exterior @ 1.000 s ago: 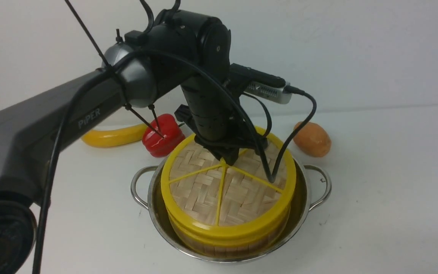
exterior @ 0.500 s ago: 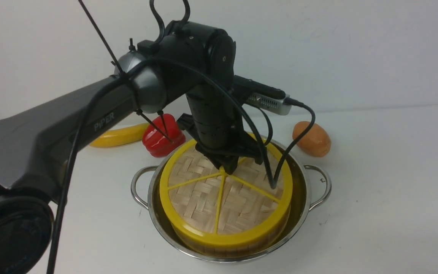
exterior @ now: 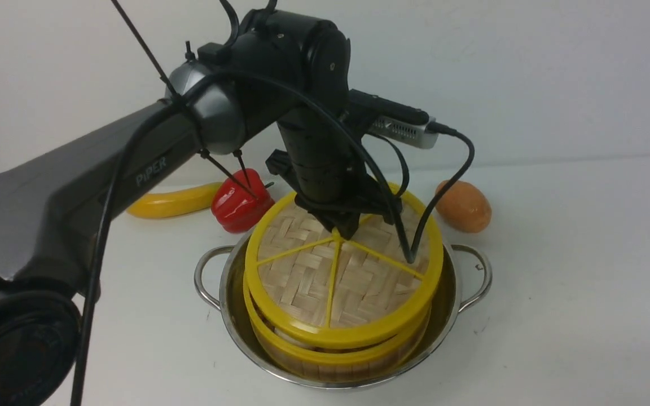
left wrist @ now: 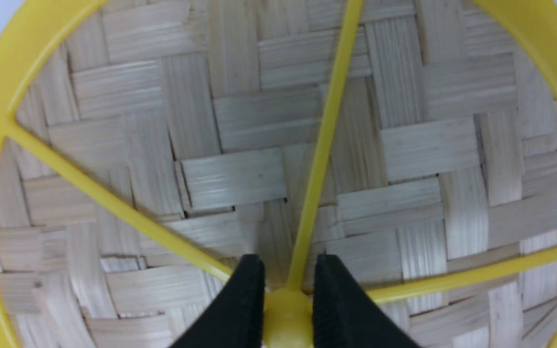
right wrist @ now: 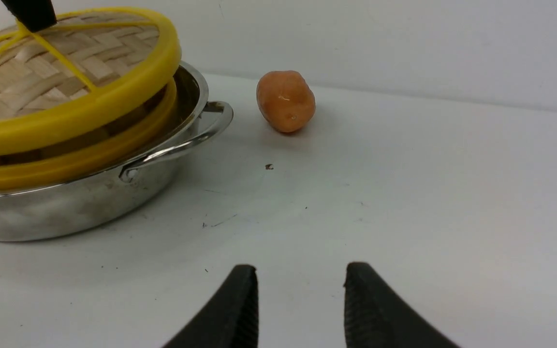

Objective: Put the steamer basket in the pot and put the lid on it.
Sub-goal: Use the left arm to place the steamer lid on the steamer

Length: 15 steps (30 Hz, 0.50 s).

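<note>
Right pincer: the right pincer [right wrist: 300,295] is seen low over the bare worktop [right wrist: 404,203], jaws parted and nothing between them; it is judged to be kept aside so the other arm can work.
Pot: the pot [exterior: 235,316] is set on the worktop with the basket [exterior: 325,358] inside it, so that part of the task looks done.
Lid: the lid [exterior: 308,276] is held tilted above the basket, a gap being visible at the near rim; it is not seated.
Left pincer: the left pincer [left wrist: 286,290] is clenched on the lid's centre knob [left wrist: 285,314], the natural handle.
Behind: a banana [exterior: 172,202], a red pepper [exterior: 243,203] and an orange lump [exterior: 464,206] are left unused.
Hidden: the basket's contents are covered; the far rim is blocked by the arm.
</note>
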### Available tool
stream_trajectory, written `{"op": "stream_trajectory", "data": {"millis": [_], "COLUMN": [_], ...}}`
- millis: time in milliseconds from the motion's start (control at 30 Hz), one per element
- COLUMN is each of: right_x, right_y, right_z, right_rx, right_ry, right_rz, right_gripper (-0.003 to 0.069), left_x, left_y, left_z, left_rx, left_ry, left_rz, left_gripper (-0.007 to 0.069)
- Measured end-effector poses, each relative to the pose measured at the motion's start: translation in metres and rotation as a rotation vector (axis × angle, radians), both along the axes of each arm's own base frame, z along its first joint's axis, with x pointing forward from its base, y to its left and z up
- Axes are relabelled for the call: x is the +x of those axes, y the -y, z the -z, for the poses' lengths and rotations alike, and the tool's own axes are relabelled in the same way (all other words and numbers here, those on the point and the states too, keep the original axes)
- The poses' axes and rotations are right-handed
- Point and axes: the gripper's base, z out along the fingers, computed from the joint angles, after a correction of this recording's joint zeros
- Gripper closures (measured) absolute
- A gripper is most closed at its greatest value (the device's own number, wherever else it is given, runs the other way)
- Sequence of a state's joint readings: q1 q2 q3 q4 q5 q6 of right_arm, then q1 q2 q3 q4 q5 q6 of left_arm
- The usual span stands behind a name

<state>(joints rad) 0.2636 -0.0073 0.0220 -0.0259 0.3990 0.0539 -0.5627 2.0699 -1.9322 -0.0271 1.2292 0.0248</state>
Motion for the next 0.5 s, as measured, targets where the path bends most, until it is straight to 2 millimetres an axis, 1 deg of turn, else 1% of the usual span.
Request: {"op": "stream_trajectory", "data": {"millis": [133,233,500], "right_x": [0.0000,0.0000,-0.0002], "right_y": [0.0000,0.0000,-0.0007], "right_z": [0.0000,0.0000,0.0000], "right_rx": [0.000,0.000,0.001], "right_ry": [0.000,0.000,0.000], "right_rz": [0.000,0.000,-0.012], "right_gripper": [0.0418,0.0418,0.0418], "left_x": [0.0020,0.0020,-0.0006], "left_y": [0.0012,0.0011,-0.0002], "left_z": [0.0072,0.0072,-0.0019], "left_rx": [0.012,0.014,-0.002], "left_ry": [-0.013,-0.013,0.001], "left_rz": [0.009,0.013,0.001], "left_gripper": [0.0503,0.0503,0.0503]}}
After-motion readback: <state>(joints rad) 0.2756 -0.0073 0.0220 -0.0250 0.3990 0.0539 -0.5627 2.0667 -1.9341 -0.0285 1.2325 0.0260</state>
